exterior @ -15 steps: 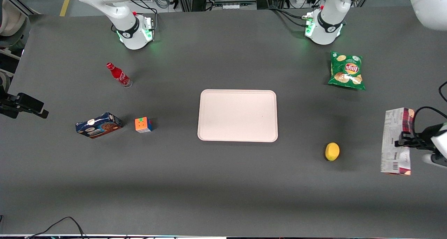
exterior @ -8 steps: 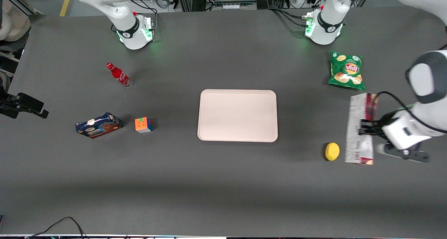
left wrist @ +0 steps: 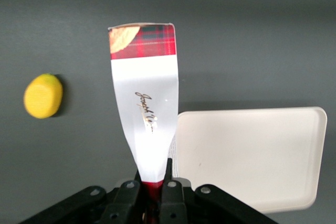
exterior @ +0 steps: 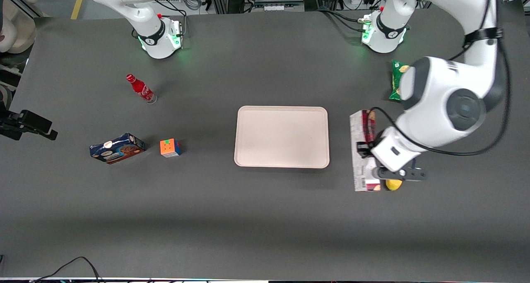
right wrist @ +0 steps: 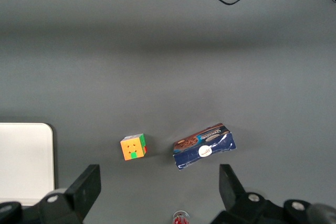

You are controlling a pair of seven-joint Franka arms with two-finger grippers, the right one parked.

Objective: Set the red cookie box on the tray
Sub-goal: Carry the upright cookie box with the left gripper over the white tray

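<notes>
The red cookie box (exterior: 363,150) hangs above the table just beside the tray (exterior: 281,136), toward the working arm's end, its long axis running toward the front camera. The tray holds nothing. The gripper (left wrist: 151,188) pinches the box near the middle of its length, fingers (left wrist: 129,192) closed on its broad faces, so the carton juts out from the jaws. The wrist view shows the plaid side and white section; the front view shows the printed back. There the lemon (exterior: 393,184) is mostly hidden, seemingly beneath the wrist; the wrist view shows it (left wrist: 43,95) whole.
</notes>
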